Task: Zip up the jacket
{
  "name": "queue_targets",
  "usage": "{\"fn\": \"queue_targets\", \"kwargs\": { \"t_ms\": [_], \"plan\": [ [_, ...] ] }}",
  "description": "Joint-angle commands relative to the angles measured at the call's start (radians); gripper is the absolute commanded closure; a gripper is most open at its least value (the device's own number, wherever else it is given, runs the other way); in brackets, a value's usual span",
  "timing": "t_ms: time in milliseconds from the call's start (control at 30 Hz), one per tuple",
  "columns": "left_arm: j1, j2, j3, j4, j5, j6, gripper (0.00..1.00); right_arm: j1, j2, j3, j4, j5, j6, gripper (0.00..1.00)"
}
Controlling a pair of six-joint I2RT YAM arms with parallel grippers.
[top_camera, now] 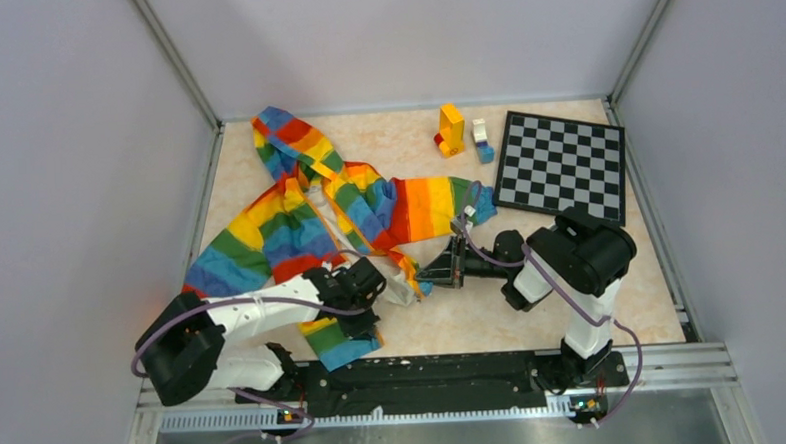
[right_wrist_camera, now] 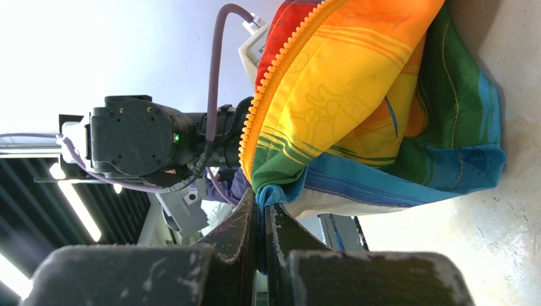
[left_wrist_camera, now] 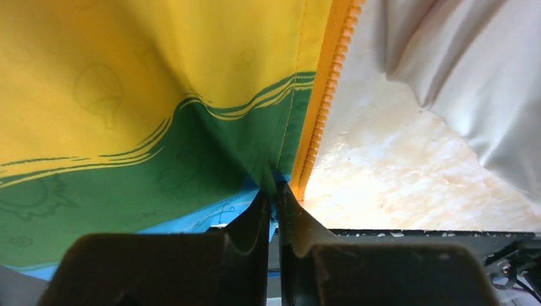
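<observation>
Left gripper has its jaws pinched nearly together on the bottom edge of the jacket, right beside the orange zipper teeth. Just to its right, the right gripper is clamped on the blue hem of the other front panel. The jacket lies open on the table, with its hood at the far left. The step looks like gathering both zipper ends. Next, they need lining up so the halves can engage. No slider is visible.
</observation>
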Motion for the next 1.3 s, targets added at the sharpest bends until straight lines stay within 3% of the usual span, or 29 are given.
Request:
{"fn": "queue_targets", "kwargs": {
  "t_ms": [0,200,433,733,933,1267],
  "plan": [
    [0.0,-0.077,-0.096,0.182,-0.155,0.1,0.92,-0.012,-0.016,-0.014,0.204,0.001,-0.039,1.0],
    [0.0,-0.326,-0.192,0.42,-0.228,0.282,1.0,-0.003,-0.055,-0.013,0.152,0.037,-0.067,1.0],
    [0.001,-0.643,-0.342,0.663,-0.224,0.415,1.0,0.047,-0.156,-0.01,0.054,0.16,-0.202,1.0],
    [0.0,-1.003,-0.474,0.863,-0.157,0.664,1.0,0.132,-0.139,0.031,0.199,0.247,-0.205,1.0],
    [0.0,-1.088,-0.569,1.061,-0.139,0.759,1.0,0.168,-0.156,0.045,0.194,0.291,-0.181,1.0],
    [0.0,-1.126,-0.601,1.137,-0.11,0.813,1.0,0.191,-0.192,0.049,0.218,0.336,-0.099,1.0]
  ]
}}
